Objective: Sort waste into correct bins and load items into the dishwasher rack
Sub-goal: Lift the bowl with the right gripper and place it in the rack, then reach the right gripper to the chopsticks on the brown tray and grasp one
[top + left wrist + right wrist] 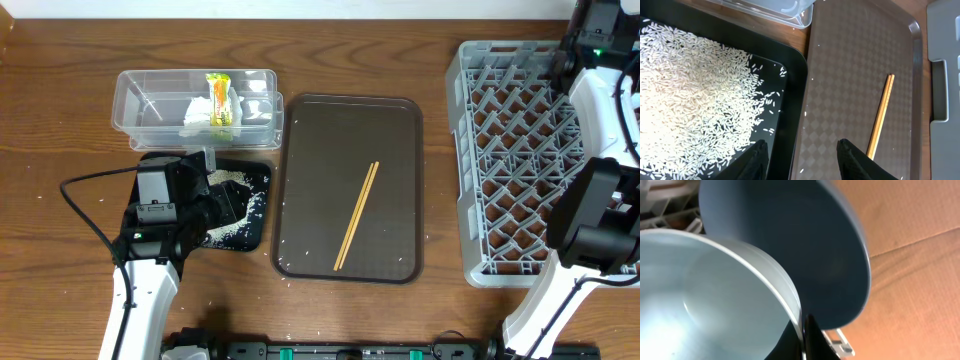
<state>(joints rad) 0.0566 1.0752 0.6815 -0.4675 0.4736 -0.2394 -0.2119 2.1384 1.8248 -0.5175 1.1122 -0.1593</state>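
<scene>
- Left claw (pixel 802 162): we see only two dark fingertips (pixel 757 160) at the bottom edge of its wrist view. They are partly open with nothing between them. The claw hovers over the right part of the black tray.
- Black tray (pixel 258 172): from overhead, the left arm (pixel 150 285) covers much of it. The left wrist view shows rice grains (pixel 690 95) thick across its floor, thinning toward the right wall.
- Serving tray (pixel 320 140), just right of the black tray: the chopsticks (pixel 357 215) lie diagonally on it. Overhead shows their whole length; the wrist view cuts them off behind a fingertip.
- Clear tub (pixel 130 100), just beyond the black tray: it holds the tissue (pixel 197 115) and the snack wrapper (pixel 219 98).
- Dishwasher rack (pixel 500 130), on the right of the desk (pixel 60 60): the right arm (pixel 600 100) reaches across it and hides its right side.
- Right claw (pixel 801 340), at the rack's far corner: only its wrist view shows the white bowl (pixel 705 290), blurred and filling the lower left of the frame. The blue plate (pixel 810 245) is just behind the bowl.
- Dark finger shapes sit at the bowl's rim; we cannot tell whether they grip it.
</scene>
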